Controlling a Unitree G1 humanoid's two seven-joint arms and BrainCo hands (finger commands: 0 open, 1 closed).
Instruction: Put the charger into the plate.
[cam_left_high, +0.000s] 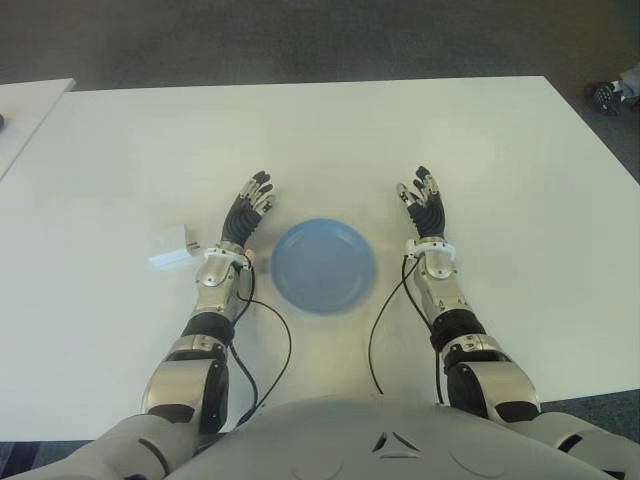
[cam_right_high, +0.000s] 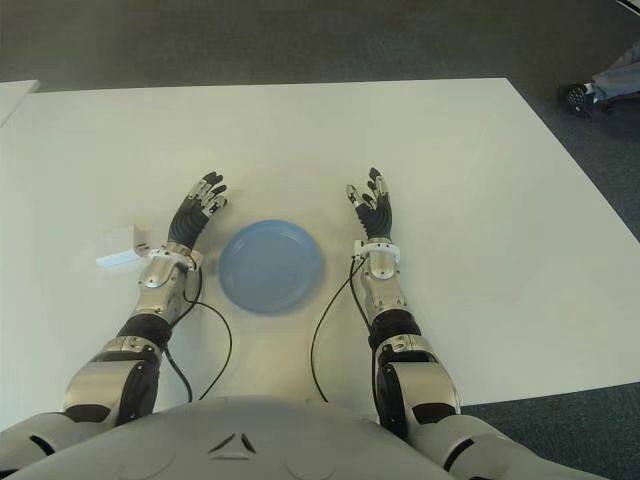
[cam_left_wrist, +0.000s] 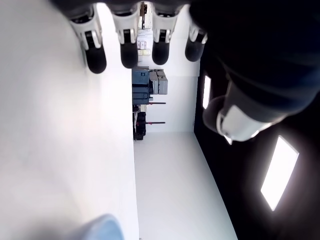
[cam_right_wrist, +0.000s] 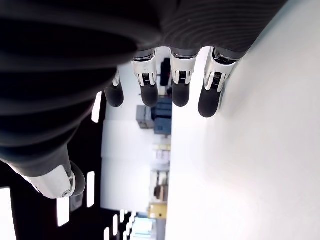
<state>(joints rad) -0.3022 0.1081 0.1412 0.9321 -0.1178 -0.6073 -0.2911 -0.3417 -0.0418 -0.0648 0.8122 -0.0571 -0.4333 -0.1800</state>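
charger (cam_left_high: 172, 248) left of open left hand (cam_left_high: 248, 210), outside plate (cam_left_high: 323, 264)

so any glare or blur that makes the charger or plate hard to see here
Eye views: even light and soft shadows; the white charger has low contrast against the white table, while the blue plate stands out. Left wrist view: the left hand is dark against bright ceiling lights, and only a blurred plate edge shows. Right wrist view: the right hand is similarly backlit.
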